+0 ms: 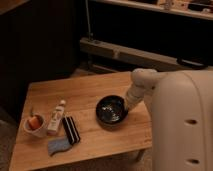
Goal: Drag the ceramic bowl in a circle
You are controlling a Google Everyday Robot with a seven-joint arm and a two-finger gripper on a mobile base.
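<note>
Wooden table [90, 90] seen from above and in front, with the robot's white body [185, 125] filling the lower right. Only one object bears a label: the small white bottle [56, 117] lying near the left front of the table, and its print is too small to read (no brand can be made out on any other item).

The white arm [142, 82] reaches down and to the left from the body. The gripper [127, 107] sits at its tip, low over the table and against the right-hand rim of the ceramic bowl [111, 110]. Its fingers are nearly closed. Whether the rim lies pinched between them cannot be told, since the wrist covers the contact.

The ceramic bowl, shallow, glossy and black, rests upright on the table right of centre, about midway back.

Well apart to the left stands a pale cup [34, 124] with orange contents. The bottle lies just beside it, then a black ridged block [71, 130], with a blue-grey cloth [58, 145] in front.
</note>
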